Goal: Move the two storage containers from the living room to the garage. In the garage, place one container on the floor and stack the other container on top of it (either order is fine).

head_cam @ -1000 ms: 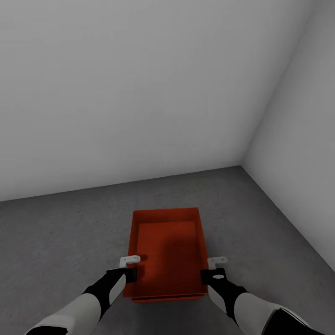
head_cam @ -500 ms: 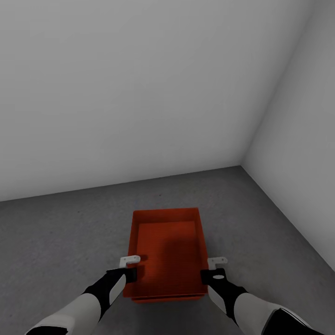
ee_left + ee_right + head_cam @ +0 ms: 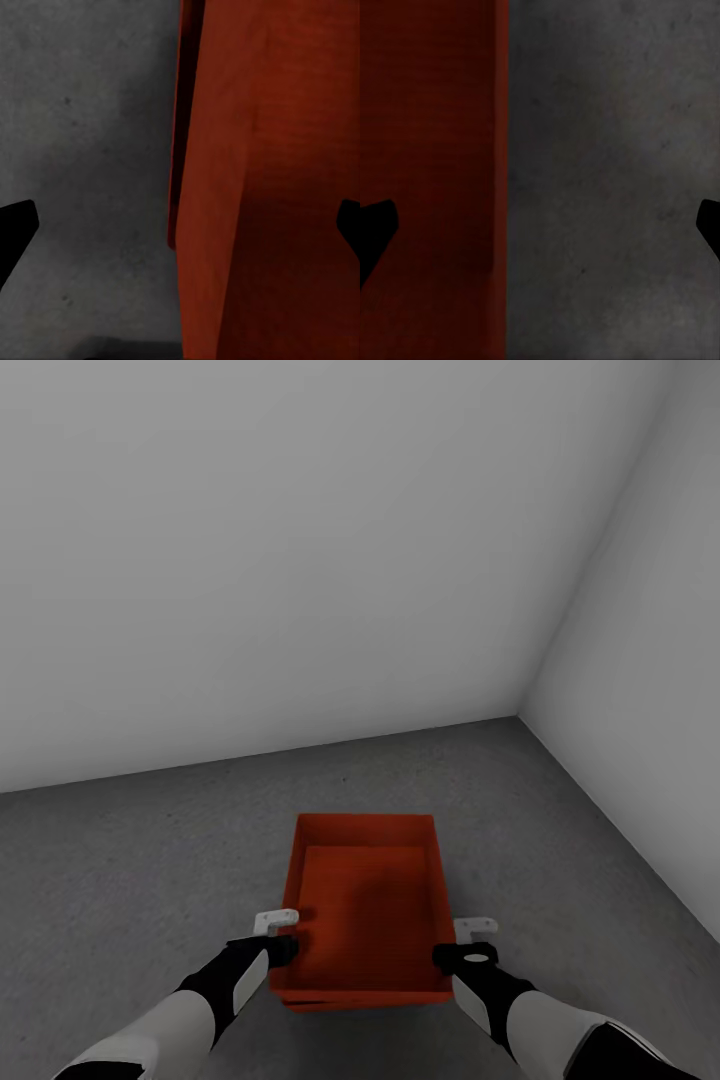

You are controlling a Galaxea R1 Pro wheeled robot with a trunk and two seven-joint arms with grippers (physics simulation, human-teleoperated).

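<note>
Bins: two orange bins (image 3: 366, 905), one nested on the other, on the garage floor (image 3: 130, 860) between the two claws.
Left claw (image 3: 283, 937): spread wide, astride the bin's left wall, clamping nothing.
Right claw (image 3: 473, 942): also wide open, right wall between its fingers.
Risk: a sideways pull-out could let a finger catch a wall and drag the top bin askew.
Safer: I'd lift straight up, clear of the rim.
</note>
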